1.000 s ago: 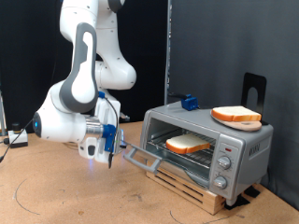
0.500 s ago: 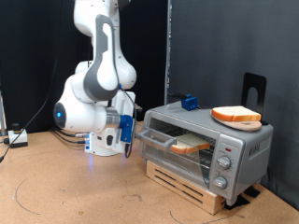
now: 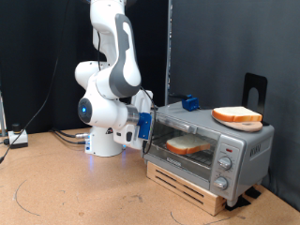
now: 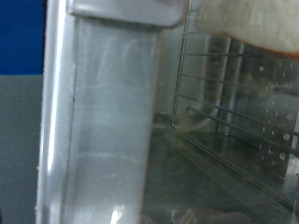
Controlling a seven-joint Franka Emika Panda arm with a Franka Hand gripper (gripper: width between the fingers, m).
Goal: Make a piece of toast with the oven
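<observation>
Exterior view: The oven (image 3: pixel 211 150) is seen on a low wooden pallet (image 3: pixel 192 185), which rests on the brown counter (image 3: pixel 66 192), towards the exterior view's right. Its glass door (image 3: pixel 184 145) appears shut or very nearly shut against the oven front. One piece of toast (image 3: pixel 190 144) is visible through the glass, lying flat on the wire rack inside. A second slice (image 3: pixel 236 115) is seen lying flat on the oven's roof, near the right end. A small blue object (image 3: pixel 190 102) is noted on the roof towards the back. Two round knobs (image 3: pixel 224 161) are stacked on the right panel. The white arm (image 3: pixel 111 89) is folded at the exterior view's left of the oven, and the hand (image 3: pixel 148 125), with blue parts on it, is placed right at the left edge of the oven door, touching it or just beside it. How far the fingers are spread cannot be told here, and nothing is seen held between them. A black stand (image 3: pixel 254 91) is seen behind the oven.

Wrist view: The picture is blurred and very close. The frame is filled by the oven's metal edge (image 4: pixel 98 112) and the glass, behind which the wire rack (image 4: pixel 234 84) is seen. A corner of pale bread with brown crust (image 4: pixel 248 23) is made out on the rack. The fingers are not shown.
</observation>
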